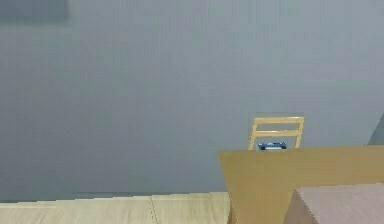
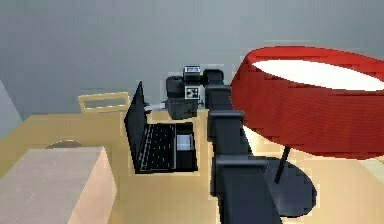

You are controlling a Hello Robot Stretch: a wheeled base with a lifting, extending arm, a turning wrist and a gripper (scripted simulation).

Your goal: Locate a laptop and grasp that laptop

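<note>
A dark laptop [image 2: 160, 145] lies opened on the wooden table [image 2: 40, 130] in the arm side view, its screen [image 2: 135, 122] upright at the left and its keyboard facing right. My arm [image 2: 235, 160] reaches up over the table just right of it. The gripper [image 2: 160, 104] sits near the laptop's far edge, left of the two white marked squares [image 2: 192, 86]. With the laptop right beneath or behind it, I cannot tell whether the gripper holds anything.
A red lampshade [image 2: 310, 95] on a dark stand with a round base [image 2: 295, 190] crowds the arm's right. A cardboard box [image 2: 55, 185] stands on the table's near left. A wooden chair [image 2: 103, 100] stands beyond the table, its back [image 1: 277, 130] against the grey wall.
</note>
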